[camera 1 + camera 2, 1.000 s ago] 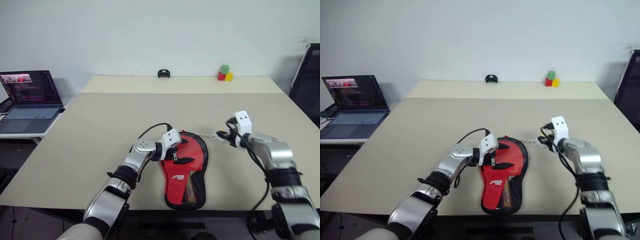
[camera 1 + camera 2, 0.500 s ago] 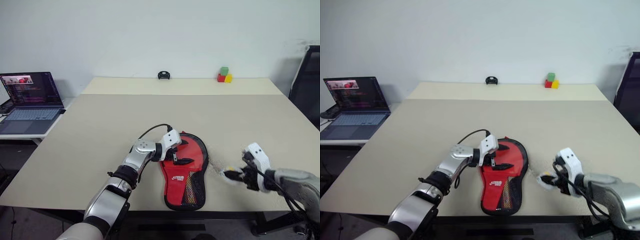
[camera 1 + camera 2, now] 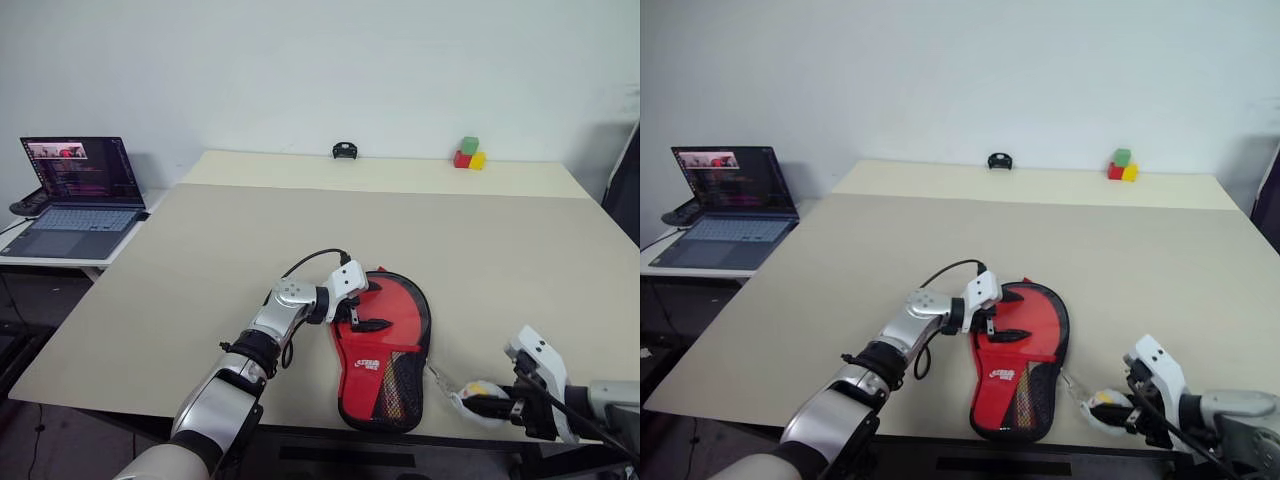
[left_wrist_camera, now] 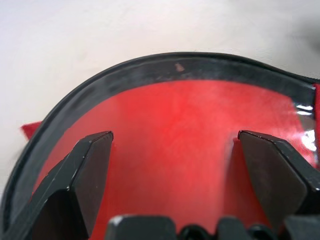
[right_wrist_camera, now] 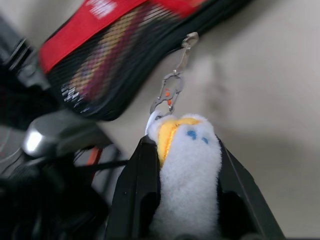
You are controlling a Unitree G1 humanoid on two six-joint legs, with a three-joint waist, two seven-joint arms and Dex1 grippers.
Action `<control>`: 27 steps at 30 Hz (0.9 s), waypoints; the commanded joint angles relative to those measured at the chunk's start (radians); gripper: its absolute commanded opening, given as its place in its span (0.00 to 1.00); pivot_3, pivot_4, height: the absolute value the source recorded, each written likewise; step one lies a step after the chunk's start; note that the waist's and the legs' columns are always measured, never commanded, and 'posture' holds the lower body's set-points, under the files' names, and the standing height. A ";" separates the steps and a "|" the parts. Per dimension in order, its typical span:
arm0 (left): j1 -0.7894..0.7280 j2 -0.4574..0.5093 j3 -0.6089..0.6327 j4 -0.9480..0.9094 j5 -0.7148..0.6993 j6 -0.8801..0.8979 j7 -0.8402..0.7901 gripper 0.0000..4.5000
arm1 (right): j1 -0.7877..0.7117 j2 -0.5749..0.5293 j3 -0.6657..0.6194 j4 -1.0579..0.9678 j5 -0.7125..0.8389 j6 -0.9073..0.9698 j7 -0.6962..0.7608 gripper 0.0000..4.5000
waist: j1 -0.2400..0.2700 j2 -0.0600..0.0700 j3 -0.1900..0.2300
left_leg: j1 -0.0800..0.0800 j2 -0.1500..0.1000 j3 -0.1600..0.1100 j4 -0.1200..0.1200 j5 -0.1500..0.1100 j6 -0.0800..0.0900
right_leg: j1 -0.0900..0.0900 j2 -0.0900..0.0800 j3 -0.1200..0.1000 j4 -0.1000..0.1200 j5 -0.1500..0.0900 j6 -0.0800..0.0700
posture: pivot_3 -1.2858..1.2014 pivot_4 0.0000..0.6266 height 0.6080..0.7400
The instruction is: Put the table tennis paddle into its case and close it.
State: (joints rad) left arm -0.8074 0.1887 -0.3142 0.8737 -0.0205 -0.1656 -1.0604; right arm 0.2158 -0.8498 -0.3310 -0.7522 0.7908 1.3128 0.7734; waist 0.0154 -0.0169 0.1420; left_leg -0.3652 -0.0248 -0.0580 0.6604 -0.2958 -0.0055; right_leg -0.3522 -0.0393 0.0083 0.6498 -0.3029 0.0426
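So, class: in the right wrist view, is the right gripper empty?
No, the right gripper is shut on a small white plush charm clipped to the case zipper.

Gripper: the right gripper (image 5: 185, 200), two black fingers (image 5: 132, 195), clamps a small white plush toy (image 5: 186, 165) with yellow patch and blue dots.
Clip: a little metal clasp (image 5: 169, 95) links the toy, past the fingertips, to the zipper.
Case: red-and-black mesh-pocketed soft pouch (image 5: 115, 60) lies just beyond the clasp on the pale tabletop (image 5: 260, 75).
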 commanded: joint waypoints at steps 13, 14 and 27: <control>0.065 0.032 -0.065 0.100 0.110 0.027 0.013 0.97 | 0.166 -0.002 0.045 -0.180 0.227 -0.053 0.005 0.14 | 0.001 -0.004 -0.008 | 0.000 0.001 0.000 0.000 -0.002 0.002 | 0.001 0.000 0.000 -0.002 -0.001 0.001 | 0.52 0.24 1.00; 0.065 0.030 -0.066 0.100 0.110 0.028 0.013 0.97 | 0.169 0.006 0.059 -0.183 0.231 -0.057 -0.009 0.14 | 0.001 -0.004 -0.008 | 0.000 0.001 0.000 0.000 -0.002 0.002 | 0.001 0.000 0.000 -0.003 -0.001 0.001 | 0.52 0.24 1.00; 0.062 0.019 -0.067 0.096 0.116 0.029 0.022 0.97 | 0.121 0.025 0.194 -0.122 0.212 -0.127 -0.105 0.30 | 0.001 -0.005 -0.009 | 0.000 0.001 0.000 0.000 -0.002 0.001 | 0.001 0.000 0.000 -0.003 -0.001 0.002 | 0.52 0.24 1.00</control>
State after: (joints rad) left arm -0.8000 0.1911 -0.3152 0.8778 -0.0093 -0.1657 -1.0503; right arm 0.3355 -0.8274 -0.1424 -0.8648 0.9653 1.1984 0.6628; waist 0.0164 -0.0219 0.1330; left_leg -0.3648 -0.0241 -0.0579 0.6603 -0.2982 -0.0043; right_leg -0.3512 -0.0396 0.0084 0.6464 -0.3041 0.0449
